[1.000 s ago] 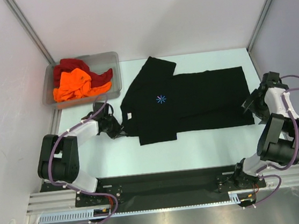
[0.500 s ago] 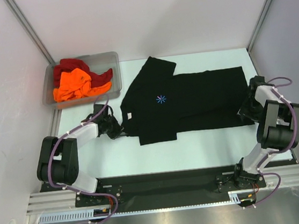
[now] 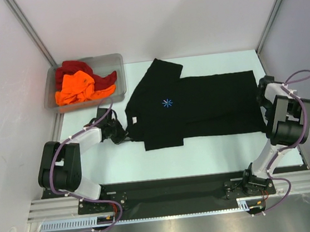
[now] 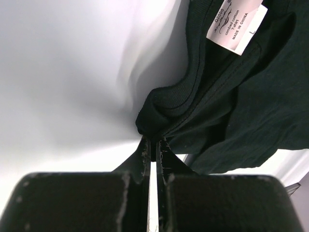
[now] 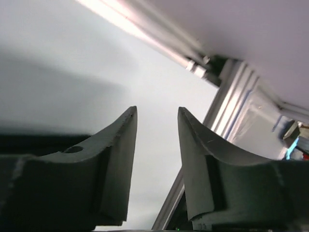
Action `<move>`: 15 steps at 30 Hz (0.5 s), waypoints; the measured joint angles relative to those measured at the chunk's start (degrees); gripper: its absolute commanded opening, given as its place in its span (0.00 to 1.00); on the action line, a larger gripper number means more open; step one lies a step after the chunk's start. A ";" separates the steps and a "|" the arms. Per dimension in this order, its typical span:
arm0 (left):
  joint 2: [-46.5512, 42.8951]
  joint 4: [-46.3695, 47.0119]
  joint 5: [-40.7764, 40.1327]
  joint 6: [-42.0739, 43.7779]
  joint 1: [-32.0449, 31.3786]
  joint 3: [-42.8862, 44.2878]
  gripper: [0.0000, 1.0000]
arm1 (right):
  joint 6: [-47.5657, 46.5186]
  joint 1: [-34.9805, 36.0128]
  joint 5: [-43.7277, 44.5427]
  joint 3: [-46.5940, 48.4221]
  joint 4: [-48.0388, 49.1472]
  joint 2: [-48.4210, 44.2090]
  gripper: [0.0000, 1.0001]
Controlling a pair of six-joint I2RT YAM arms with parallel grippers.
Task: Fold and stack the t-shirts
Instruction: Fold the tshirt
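A black t-shirt [image 3: 210, 107] with a light-blue starburst mark [image 3: 167, 102] lies spread on the table, its left part folded over. My left gripper [image 3: 124, 135] sits at the shirt's left edge. The left wrist view shows that gripper [image 4: 153, 141] shut on a bunched fold of the black t-shirt [image 4: 241, 92], near the neck label [image 4: 236, 21]. My right gripper [image 3: 260, 97] is at the shirt's right edge. In its wrist view the right gripper [image 5: 157, 110] has a gap between its fingers and nothing in it. An orange t-shirt [image 3: 76, 87] and a dark red t-shirt [image 3: 76, 66] lie crumpled in the bin.
The clear grey plastic bin [image 3: 112, 59] stands at the back left, just off the table's corner. Metal frame posts rise at both back corners, and a frame rail [image 5: 227, 121] runs close beside the right gripper. White walls close in the sides.
The right arm has moved its gripper outward, to the right, at the shirt's right edge, and its jaws have narrowed. The left gripper and the shirt have not moved.
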 measured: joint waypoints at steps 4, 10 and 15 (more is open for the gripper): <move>-0.13 -0.46 -0.07 0.50 0.11 0.00 0.00 | -1.62 -0.33 5.81 2.21 1.29 -0.24 0.54; -0.92 -2.01 -0.04 1.55 0.20 0.02 0.13 | -1.95 -0.83 -0.11 2.78 1.03 -3.82 0.78; -5.90 -6.56 -2.69 3.91 0.20 0.15 0.46 | -2.47 1.92 -13.70 -0.81 2.58 -13.77 0.81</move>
